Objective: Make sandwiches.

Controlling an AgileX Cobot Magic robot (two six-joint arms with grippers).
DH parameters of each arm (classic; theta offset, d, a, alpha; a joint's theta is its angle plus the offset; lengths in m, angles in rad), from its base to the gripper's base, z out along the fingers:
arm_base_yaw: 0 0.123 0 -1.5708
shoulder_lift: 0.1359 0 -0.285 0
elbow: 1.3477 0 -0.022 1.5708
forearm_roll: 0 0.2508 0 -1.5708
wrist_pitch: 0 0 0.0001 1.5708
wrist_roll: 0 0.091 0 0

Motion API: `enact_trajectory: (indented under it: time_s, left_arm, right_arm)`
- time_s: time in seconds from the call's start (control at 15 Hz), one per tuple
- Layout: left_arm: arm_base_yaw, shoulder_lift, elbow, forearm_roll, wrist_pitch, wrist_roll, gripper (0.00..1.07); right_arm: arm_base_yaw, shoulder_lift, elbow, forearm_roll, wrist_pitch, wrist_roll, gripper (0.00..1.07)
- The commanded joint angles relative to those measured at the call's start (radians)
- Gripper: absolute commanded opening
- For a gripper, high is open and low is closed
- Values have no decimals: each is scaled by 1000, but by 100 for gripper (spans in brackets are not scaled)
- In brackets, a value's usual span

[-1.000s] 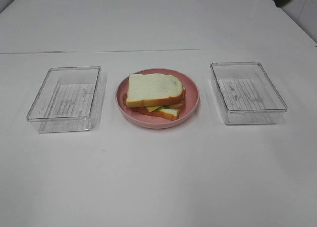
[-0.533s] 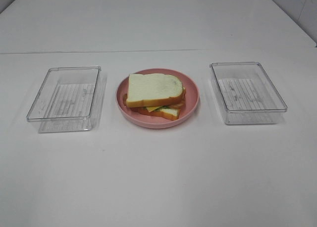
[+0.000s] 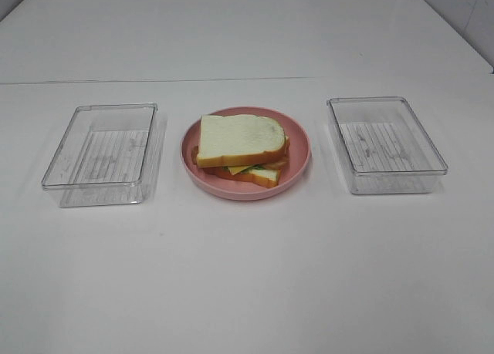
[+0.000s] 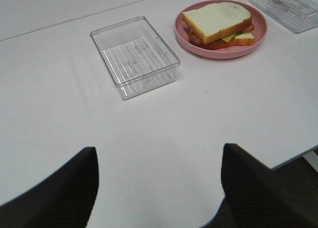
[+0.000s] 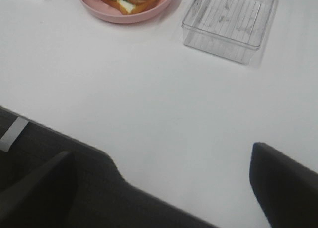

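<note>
A second ago, a dark shape pokes into the exterior high view at the far right corner of the white table, well beyond the right-hand clear tray and far from the sandwich. By half a second ago it has left that view, and now it is gone from the corner. Too little of the shape shows in the earlier picture to tell what it is, and it is the only difference between the earlier pictures and this moment.
</note>
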Motion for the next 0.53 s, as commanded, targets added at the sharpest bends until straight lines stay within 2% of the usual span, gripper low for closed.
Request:
enact_trajectory:
  time_s: [0.07, 0.53]
  left_arm:
    - [-1, -22, 1, -2, -9, 1, 68]
    - [-1, -22, 1, -2, -9, 1, 68]
  right_arm:
    - [3, -42, 22, 7, -50, -10, 87]
    - [3, -42, 20, 7, -50, -10, 87]
